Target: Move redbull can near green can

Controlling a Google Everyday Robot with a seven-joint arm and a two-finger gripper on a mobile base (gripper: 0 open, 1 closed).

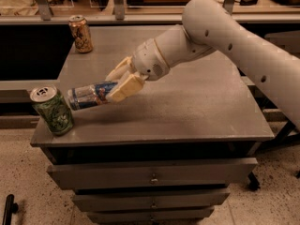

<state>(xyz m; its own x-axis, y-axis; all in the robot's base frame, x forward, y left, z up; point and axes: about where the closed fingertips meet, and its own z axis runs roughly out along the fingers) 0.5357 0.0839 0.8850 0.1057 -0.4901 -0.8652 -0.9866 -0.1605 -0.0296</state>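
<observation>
Camera view: tool point(112, 85) grips redbull can point(86, 96) (sideways) near green can point(53, 111).

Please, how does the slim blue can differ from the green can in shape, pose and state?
Shape: the slim blue can is narrow; the green can is stouter. Pose: the slim blue can lies sideways; the green can stands upright at a corner of the table. State: the end effector, beside the green can, is loosening its grip on the slim blue can; the green can stands free. Both are drink cans.
</observation>
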